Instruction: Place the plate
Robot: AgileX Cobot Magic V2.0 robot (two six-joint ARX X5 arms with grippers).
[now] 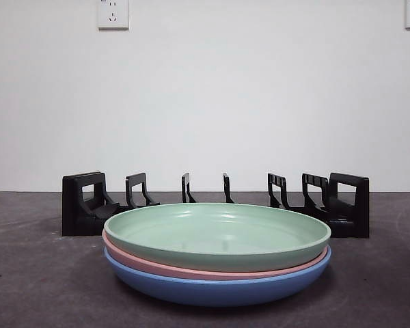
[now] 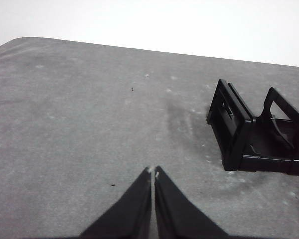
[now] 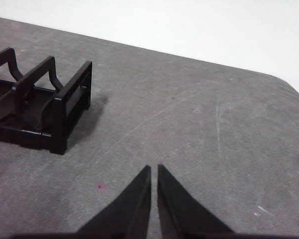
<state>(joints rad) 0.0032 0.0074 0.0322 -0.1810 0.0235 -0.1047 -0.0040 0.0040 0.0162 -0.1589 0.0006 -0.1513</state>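
Observation:
Three plates are stacked in the front view: a green plate (image 1: 222, 236) on top, a pink plate (image 1: 212, 270) under it and a blue plate (image 1: 215, 287) at the bottom. Behind them stands a black slotted plate rack (image 1: 82, 205), empty. The rack's ends also show in the left wrist view (image 2: 259, 132) and the right wrist view (image 3: 40, 107). My left gripper (image 2: 153, 172) is shut and empty above bare table. My right gripper (image 3: 154, 168) is shut and empty above bare table. Neither arm shows in the front view.
The dark grey table (image 1: 41, 287) runs to a white wall with sockets (image 1: 113, 14). The table's rounded far corners show in both wrist views.

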